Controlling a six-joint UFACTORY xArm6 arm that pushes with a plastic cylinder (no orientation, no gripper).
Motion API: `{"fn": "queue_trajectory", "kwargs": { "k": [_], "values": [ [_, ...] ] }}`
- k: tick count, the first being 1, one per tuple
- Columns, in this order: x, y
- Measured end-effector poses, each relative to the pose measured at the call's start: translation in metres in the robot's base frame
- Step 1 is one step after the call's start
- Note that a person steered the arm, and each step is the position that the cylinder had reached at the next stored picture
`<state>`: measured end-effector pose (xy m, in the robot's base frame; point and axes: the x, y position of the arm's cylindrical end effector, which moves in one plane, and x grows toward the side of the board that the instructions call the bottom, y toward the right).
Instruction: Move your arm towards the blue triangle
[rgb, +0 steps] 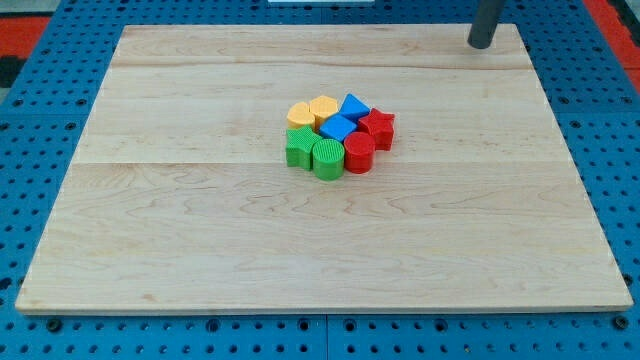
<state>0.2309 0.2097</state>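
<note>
All the blocks sit bunched up in the middle of the wooden worktop (200, 250). The blue triangle (354, 106) is at the top right of the bunch. A red star (378, 127) touches it on the view's right. A yellow hexagon (323, 109) and a blue cube (338, 127) press against it too. Lower down are a red round block (359, 153) and two green blocks (313, 152). My tip (481, 45) is far off near the worktop's top right corner, well apart from the blue triangle. There is no pincer, only the rod.
</note>
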Motion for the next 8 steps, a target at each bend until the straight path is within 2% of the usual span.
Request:
{"fn": "queue_trajectory", "kwargs": {
  "k": [3,8],
  "values": [
    [0.009,-0.051],
    [0.058,-0.116]
  ]
}}
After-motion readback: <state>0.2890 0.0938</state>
